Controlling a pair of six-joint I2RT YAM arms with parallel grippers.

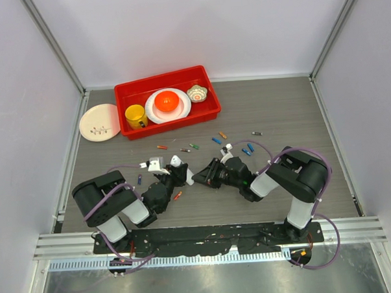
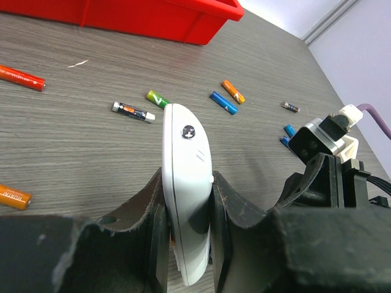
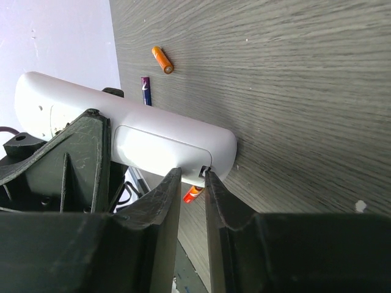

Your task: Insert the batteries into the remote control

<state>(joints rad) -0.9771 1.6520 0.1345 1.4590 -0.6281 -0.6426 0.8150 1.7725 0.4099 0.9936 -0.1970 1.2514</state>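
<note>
**A:** Top view?
**B:** The left gripper (image 1: 176, 172) is clamping the remote control (image 1: 176, 161) on the near side of the red tray (image 1: 131, 92), with batteries (image 1: 194, 146) lying between.
**A:** Left wrist?
**B:** Its fingers are squeezing the remote's sides.
**A:** Right wrist?
**B:** The right gripper (image 3: 190, 174) is nearly closing at the remote's end; I can't tell if it's gripping.

Both arms fold low and inward, tips nearly meeting. The left gripper (image 2: 187, 180) clamps the remote control (image 2: 186, 137); the right gripper (image 3: 190, 174) is narrowly parted.

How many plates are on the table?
2: a cream plate left of the red tray, and a white plate inside it holding an orange object. None looks hidden.
</note>
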